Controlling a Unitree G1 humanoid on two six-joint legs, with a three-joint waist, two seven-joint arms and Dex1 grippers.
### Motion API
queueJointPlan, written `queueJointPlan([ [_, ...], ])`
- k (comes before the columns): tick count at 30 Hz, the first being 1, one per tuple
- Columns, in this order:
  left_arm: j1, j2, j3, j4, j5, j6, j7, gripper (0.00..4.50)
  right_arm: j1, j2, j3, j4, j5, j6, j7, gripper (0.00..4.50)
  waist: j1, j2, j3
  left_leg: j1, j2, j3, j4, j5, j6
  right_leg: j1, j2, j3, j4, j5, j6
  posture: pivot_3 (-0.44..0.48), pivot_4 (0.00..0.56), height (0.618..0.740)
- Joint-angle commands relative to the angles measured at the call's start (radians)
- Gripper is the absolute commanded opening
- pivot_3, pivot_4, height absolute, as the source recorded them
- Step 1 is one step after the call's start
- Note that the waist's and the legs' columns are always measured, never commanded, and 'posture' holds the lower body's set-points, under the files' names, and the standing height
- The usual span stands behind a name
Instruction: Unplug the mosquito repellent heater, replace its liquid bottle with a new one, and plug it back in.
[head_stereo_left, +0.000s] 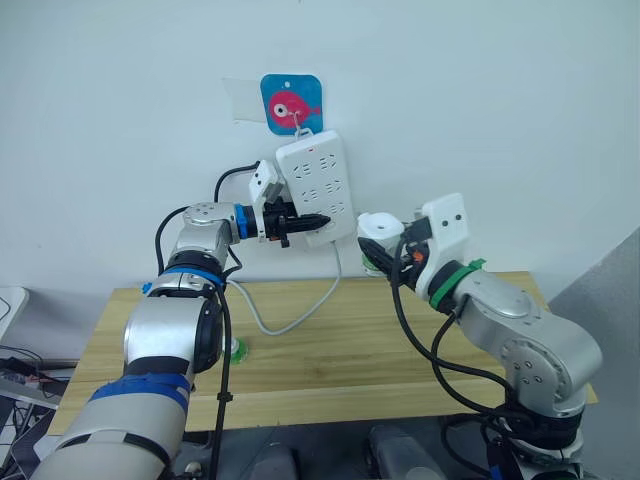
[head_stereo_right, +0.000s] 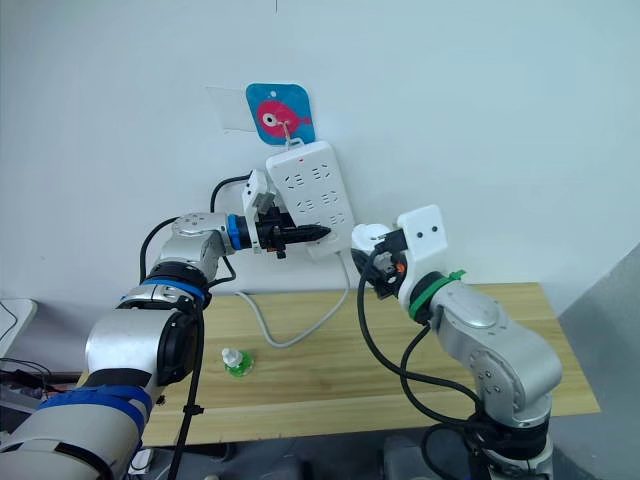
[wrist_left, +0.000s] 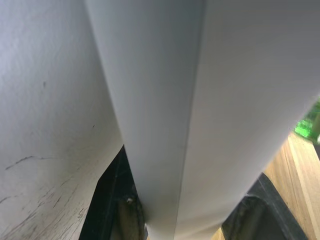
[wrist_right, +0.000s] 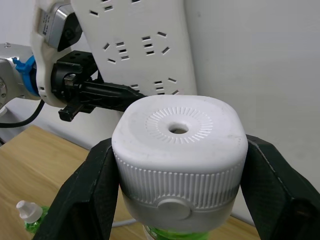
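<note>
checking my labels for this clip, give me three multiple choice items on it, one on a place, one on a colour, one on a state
1. Where is the power strip?
A. hanging on the wall
B. flat on the table
C. on the floor

2. What colour is the small bottle standing on the wooden table?
A. red
B. green with a white cap
C. black

3. What is the right pincer doing?
A. hanging open over the table
B. shut on the cable
C. shut on the mosquito repellent heater

Answers:
1 A, the strip hangs from a hook under the fish sticker, and the left pincer grips its lower edge.
2 B, both eye views show a green body and a white cap.
3 C, the right wrist view shows both black fingers pressed against the heater's sides.
</note>
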Motion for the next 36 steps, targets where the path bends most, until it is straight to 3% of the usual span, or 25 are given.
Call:
queueJointPlan([
  [1,0.019,0.021,0.019,-0.002,-0.009,0.007,0.019,2.91,0.011,-0.025,-0.067,-0.052,0.011,-0.008,0.003,2.97,-0.003,0.001,0.001,0.0,0.0,0.0,0.0,0.0,0.0,0.0,0.0,0.0,0.0,0.0,0.0,-0.16,0.145,0.74],
  [6,0.062,0.051,0.036,-0.022,-0.024,0.018,0.034,4.46,0.015,-0.057,-0.109,-0.015,0.001,-0.048,0.012,2.97,-0.012,0.001,0.002,0.001,0.0,0.0,0.0,0.001,0.0,0.0,0.0,0.0,0.001,0.0,0.0,-0.145,0.141,0.74],
  [15,0.234,0.168,0.087,-0.19,-0.087,0.041,0.033,4.46,0.086,-0.123,-0.164,0.032,-0.001,-0.14,0.057,2.97,-0.033,0.0,0.009,-0.001,0.001,0.0,-0.003,0.002,0.001,-0.003,0.001,0.001,0.001,0.0,0.001,-0.102,0.132,0.74],
  [21,0.485,0.189,0.055,-0.767,-0.208,0.197,-0.018,4.46,0.118,-0.117,-0.259,0.076,0.022,-0.187,0.062,2.97,-0.003,0.0,0.01,-0.003,0.001,0.001,-0.009,0.001,-0.001,-0.004,-0.002,0.0,-0.003,0.001,-0.005,-0.055,0.126,0.74],
  [27,0.597,0.111,-0.038,-1.194,-0.315,0.338,0.045,4.46,0.13,-0.024,-0.4,0.1,0.093,-0.197,0.012,2.97,0.044,0.0,0.01,-0.002,0.0,0.0,-0.01,0.002,-0.001,-0.003,-0.003,0.0,-0.003,0.0,-0.005,-0.057,0.114,0.74],
  [31,0.583,0.012,-0.128,-1.242,-0.316,0.31,0.073,4.46,0.127,0.075,-0.473,0.102,0.159,-0.21,-0.062,2.97,0.052,0.001,0.009,0.0,-0.001,0.002,-0.009,0.002,-0.002,-0.002,-0.003,0.001,-0.002,0.0,-0.005,-0.078,0.104,0.74],
  [36,0.51,-0.129,-0.199,-1.086,-0.256,0.158,0.112,4.46,0.102,0.2,-0.548,0.111,0.266,-0.228,-0.183,2.97,0.046,0.002,0.008,0.001,-0.001,0.002,-0.009,0.002,-0.002,-0.002,-0.003,0.001,-0.002,0.001,-0.005,-0.123,0.084,0.74],
])
